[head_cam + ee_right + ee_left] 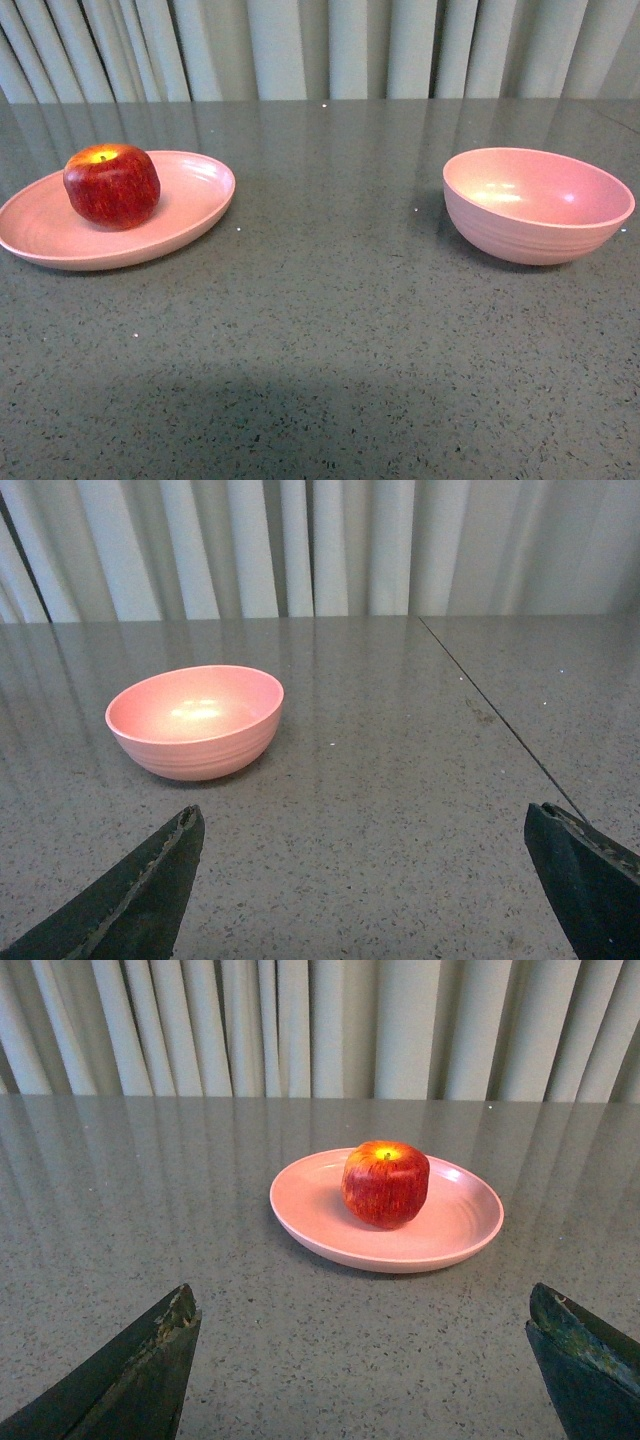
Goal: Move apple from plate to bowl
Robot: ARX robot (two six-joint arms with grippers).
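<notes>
Your apple point(111, 185) was sitting upright on the plate point(195, 195), yellow stem patch up, over on the left side of the table point(330, 300). The bowl point(540, 205) stood well apart on the right, with just open grey speckled tabletop between the two. A pale pleated curtain point(300, 50) hung along the back. Your left gripper point(360, 1300) had its jaws spread wide, apple and plate framed between them but well off. Your right gripper point(362, 820) was the same deal, jaws wide apart and facing the bowl, with a thin seam point(490, 715) in the tabletop running past to one side of it.
</notes>
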